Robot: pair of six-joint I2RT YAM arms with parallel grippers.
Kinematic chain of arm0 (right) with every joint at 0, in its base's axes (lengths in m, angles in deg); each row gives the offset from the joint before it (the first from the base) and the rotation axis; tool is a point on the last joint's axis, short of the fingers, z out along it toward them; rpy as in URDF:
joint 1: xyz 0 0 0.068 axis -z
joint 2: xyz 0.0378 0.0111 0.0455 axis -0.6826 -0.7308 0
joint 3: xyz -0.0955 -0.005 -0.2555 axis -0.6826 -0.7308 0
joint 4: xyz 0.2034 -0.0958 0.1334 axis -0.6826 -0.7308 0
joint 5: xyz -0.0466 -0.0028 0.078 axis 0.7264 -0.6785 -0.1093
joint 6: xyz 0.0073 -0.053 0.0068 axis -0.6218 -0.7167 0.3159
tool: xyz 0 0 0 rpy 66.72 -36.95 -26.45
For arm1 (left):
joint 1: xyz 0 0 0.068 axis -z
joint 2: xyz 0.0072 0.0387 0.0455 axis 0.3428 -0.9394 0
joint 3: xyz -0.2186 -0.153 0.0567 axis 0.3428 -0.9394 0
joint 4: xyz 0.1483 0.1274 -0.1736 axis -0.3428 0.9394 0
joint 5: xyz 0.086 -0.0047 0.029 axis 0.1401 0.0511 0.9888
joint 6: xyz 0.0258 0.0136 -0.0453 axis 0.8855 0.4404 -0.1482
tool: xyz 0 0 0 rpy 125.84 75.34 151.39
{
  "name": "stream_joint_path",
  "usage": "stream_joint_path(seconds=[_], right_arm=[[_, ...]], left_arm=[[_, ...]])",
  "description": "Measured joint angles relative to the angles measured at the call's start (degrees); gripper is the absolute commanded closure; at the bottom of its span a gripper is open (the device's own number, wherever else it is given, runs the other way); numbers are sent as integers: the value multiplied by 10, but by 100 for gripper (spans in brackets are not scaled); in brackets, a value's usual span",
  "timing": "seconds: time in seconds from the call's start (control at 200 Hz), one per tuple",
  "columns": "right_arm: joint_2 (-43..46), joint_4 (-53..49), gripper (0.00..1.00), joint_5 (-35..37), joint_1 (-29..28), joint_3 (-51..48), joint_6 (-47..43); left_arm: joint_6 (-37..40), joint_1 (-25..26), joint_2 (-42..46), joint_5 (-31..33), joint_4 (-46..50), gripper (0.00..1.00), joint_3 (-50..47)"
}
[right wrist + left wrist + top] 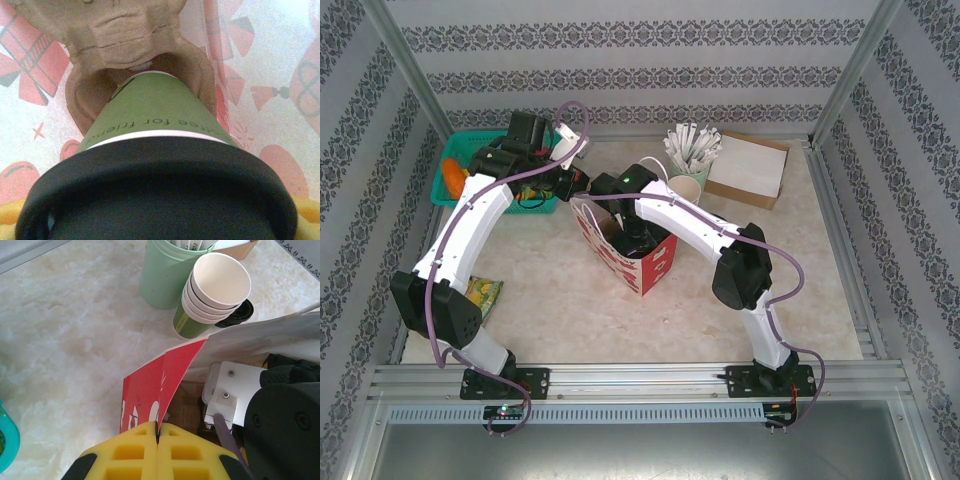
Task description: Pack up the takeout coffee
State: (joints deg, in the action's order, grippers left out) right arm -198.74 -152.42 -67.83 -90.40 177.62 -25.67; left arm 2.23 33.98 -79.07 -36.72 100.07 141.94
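Progress looks decent on this one. Closest to the arm bases at the bottom of the top view there's just bare desk and a yellowish snack packet at lower left. Middle of the frame is the red gift bag. The left claw is pinched fully closed on the bag's red rim, which looks like it's holding the mouth open. The right arm goes down inside the bag. On its wrist cam the right claw is spread wide around the takeout coffee, with a yellow pad on each side just under the black lid, so I'd say it's carrying it. The cup's base sits right at a pocket of the brown pulp cup carrier on the bag floor, though I can't tell if it's fully seated. My read is we're in the lowering step. Next it needs a straight push down into the pocket, then a release and a clean lift out without snagging the bag walls. Farther back are the stacked paper cups, a loose black lid, a pale green holder, a cardboard box at upper right and a teal basket at upper left.
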Motion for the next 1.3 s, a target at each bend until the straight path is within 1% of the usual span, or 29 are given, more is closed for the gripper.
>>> stream_joint_path(seconds=[1.299], right_arm=[[-3, -5, 36, -12, 0, 7, -5]], left_arm=[[0, 3, -1, 1, 0, 100, 0]])
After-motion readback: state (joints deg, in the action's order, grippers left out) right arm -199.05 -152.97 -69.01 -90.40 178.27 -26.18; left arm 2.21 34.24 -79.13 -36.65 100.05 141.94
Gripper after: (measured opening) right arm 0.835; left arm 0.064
